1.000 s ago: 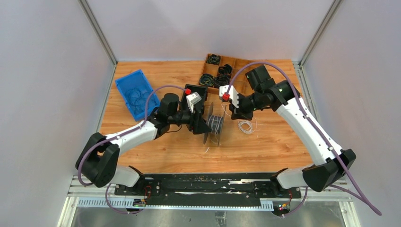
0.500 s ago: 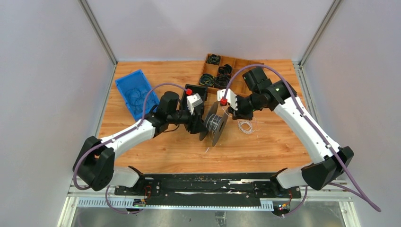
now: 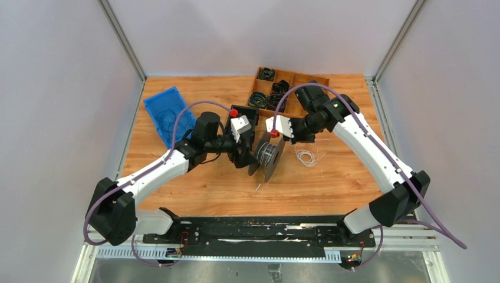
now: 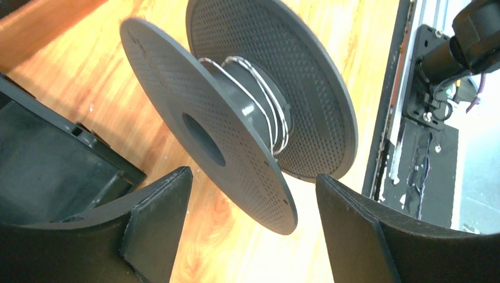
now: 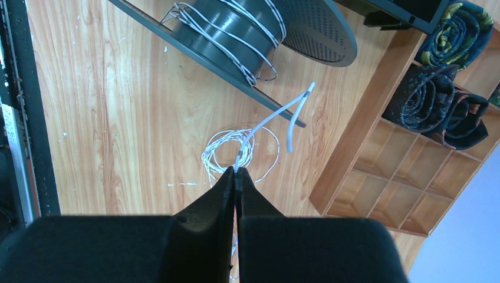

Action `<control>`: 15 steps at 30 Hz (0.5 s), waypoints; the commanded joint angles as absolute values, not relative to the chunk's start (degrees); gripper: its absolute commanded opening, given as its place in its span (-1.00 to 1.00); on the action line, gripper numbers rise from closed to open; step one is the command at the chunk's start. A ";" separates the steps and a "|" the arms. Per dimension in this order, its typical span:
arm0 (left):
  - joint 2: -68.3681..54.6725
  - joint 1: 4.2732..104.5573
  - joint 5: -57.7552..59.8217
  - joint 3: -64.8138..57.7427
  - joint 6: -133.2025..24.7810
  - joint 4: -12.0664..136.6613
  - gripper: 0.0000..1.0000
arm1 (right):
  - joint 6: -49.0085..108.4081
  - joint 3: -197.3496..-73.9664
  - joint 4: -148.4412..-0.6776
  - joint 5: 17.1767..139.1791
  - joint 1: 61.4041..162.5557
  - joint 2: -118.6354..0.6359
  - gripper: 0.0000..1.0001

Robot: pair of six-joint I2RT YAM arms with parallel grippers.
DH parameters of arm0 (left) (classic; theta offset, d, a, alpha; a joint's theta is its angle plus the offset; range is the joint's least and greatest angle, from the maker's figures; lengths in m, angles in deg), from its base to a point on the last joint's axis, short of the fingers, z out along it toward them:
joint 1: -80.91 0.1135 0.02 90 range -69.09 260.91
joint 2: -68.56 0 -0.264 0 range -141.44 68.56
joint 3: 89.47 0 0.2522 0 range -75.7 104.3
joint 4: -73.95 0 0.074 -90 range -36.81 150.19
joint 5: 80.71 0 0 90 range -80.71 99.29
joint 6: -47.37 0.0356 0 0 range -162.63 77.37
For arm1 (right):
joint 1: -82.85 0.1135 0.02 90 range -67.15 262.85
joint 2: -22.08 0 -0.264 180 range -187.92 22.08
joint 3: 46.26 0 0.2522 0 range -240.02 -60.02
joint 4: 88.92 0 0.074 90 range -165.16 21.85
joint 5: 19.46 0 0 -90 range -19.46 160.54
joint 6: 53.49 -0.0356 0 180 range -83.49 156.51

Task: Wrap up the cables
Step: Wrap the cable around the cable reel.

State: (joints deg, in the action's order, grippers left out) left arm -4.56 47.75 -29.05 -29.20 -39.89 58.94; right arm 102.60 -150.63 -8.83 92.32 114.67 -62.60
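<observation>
A black perforated spool (image 3: 268, 156) stands tilted at mid table with a few turns of white wire on its hub (image 4: 259, 100); it also shows in the right wrist view (image 5: 236, 29). My left gripper (image 3: 245, 155) is open. Its fingers sit either side of the near flange's lower edge (image 4: 253, 175) without touching it. My right gripper (image 3: 289, 140) is shut on the thin white cable (image 5: 265, 121), which runs from the tips (image 5: 236, 171) up toward the spool. A loose tangle of the cable (image 3: 305, 157) lies on the table right of the spool, below the tips (image 5: 215, 150).
A wooden divided tray (image 3: 295, 79) with black and green coiled bundles (image 5: 436, 59) stands at the back. A blue bin (image 3: 168, 112) with thin blue wires is at the back left. A black box (image 3: 243, 113) sits behind the spool. A black rail (image 3: 253, 230) runs along the near edge.
The spool has gone from upright to tilted. My right gripper has moved toward the back with the cable. My left arm has shifted slightly toward the back.
</observation>
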 commanded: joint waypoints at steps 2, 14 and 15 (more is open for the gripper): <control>-2.31 48.10 -26.20 -23.07 -34.06 54.10 0.66 | 103.84 -151.31 -5.66 97.10 115.55 -61.60 -0.99; -0.13 48.18 -24.35 -13.64 -29.76 45.35 0.59 | 80.59 -145.59 -9.75 113.64 115.52 -58.91 -0.99; -0.09 48.19 -22.81 -13.41 -31.23 44.80 0.59 | 77.27 -143.74 -11.39 114.93 115.55 -58.53 -0.99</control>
